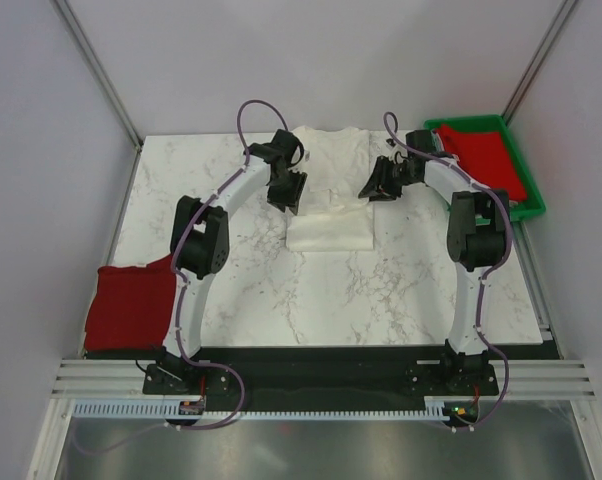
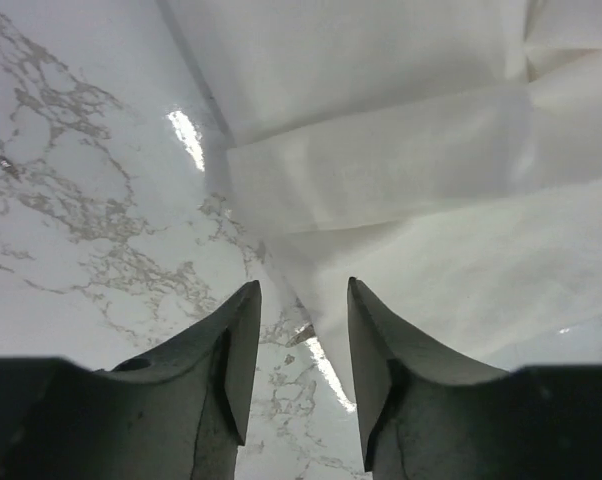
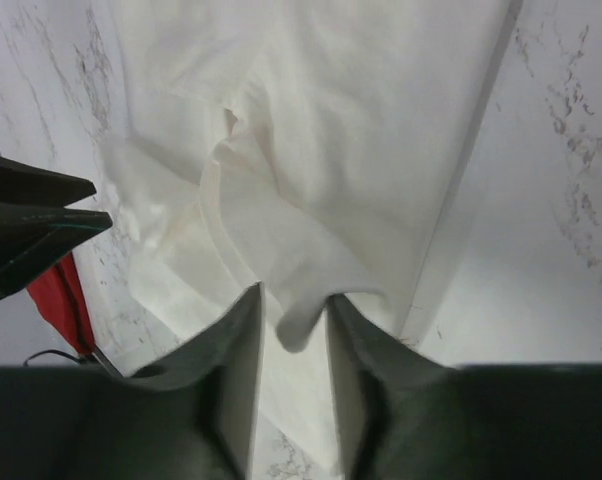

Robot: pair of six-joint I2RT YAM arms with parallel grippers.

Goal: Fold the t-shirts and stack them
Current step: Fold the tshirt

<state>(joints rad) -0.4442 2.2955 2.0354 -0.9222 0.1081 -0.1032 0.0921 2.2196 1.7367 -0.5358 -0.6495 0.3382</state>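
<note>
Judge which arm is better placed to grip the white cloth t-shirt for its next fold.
Right, probably. The right gripper stands open astride a raised fold of the white cloth t-shirt. The left gripper stands open mostly over the marble table, beside the shirt's edge.

The soft cloth white t-shirt (image 1: 329,200) is a plain creamy white with no print showing, and the marble-pattern tabletop (image 1: 281,295) under it is white threaded with thin grey veins. The plain red cloth t-shirt (image 1: 129,305) at the table's left edge is a deep, even red, and the second red t-shirt (image 1: 486,160) is the same shade against the bright green plastic tray (image 1: 528,178). The jointed robot arms (image 1: 203,240) are black with white link sections, and their thin cables (image 1: 243,112) are purple.
</note>
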